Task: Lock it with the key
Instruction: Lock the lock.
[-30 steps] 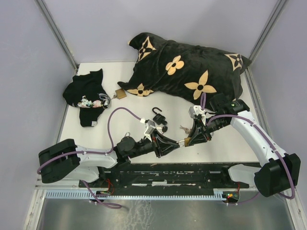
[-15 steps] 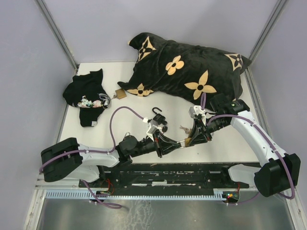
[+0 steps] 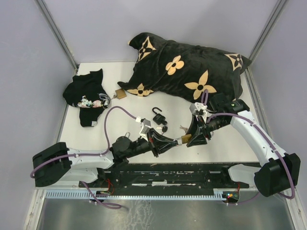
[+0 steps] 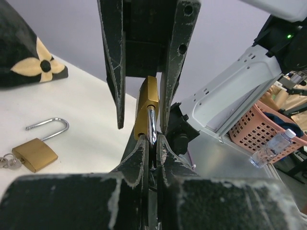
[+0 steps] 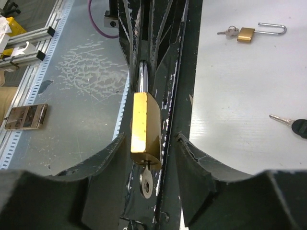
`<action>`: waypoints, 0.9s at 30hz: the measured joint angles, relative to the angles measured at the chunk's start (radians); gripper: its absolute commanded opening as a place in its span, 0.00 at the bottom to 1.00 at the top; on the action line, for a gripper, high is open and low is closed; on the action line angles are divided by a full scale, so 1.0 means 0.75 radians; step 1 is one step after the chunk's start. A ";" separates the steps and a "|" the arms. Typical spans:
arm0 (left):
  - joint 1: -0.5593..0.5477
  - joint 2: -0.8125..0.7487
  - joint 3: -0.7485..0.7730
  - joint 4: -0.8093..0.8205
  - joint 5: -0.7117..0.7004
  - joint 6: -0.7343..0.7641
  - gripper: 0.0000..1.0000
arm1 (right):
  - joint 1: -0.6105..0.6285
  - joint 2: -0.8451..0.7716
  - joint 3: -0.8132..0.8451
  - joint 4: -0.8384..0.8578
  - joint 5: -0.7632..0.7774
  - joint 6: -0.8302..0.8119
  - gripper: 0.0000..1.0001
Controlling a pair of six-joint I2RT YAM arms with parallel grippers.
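A brass padlock (image 3: 185,139) hangs in the air between my two grippers. My left gripper (image 4: 151,139) is shut on its steel shackle (image 4: 151,123), with the brass body (image 4: 146,110) beyond the fingertips. In the right wrist view the padlock (image 5: 145,125) has a silver key (image 5: 146,181) in its keyhole. My right gripper (image 5: 153,165) is open, its jaws on either side of the lock body and key with a gap on each side. In the top view my left gripper (image 3: 175,140) and right gripper (image 3: 193,137) meet tip to tip.
A black padlock (image 3: 158,115) with keys lies on the white table (image 3: 225,143). Another brass padlock (image 3: 120,94) lies by the black flowered pillow (image 3: 187,69). A black cloth (image 3: 87,96) is at the left. A loose black-headed key (image 5: 293,126) lies just in front of the black padlock.
My left arm's elbow and base link have swung to the left while its gripper keeps the padlock at about the same place. My right gripper stays around the lock.
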 measured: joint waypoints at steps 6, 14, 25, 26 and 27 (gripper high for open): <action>0.000 -0.056 -0.001 -0.009 -0.017 0.009 0.03 | -0.002 -0.001 0.000 0.043 -0.059 0.080 0.52; 0.000 -0.060 -0.001 -0.046 -0.023 0.013 0.03 | -0.058 -0.059 -0.007 0.137 -0.178 0.186 0.51; 0.000 -0.060 -0.001 -0.037 -0.054 0.013 0.03 | -0.081 -0.108 -0.055 0.171 -0.225 0.172 0.53; 0.000 -0.060 -0.001 -0.029 -0.056 0.013 0.03 | -0.081 -0.107 -0.055 0.170 -0.226 0.167 0.53; 0.000 -0.059 -0.001 -0.021 -0.057 0.013 0.03 | -0.081 -0.107 -0.055 0.168 -0.226 0.162 0.53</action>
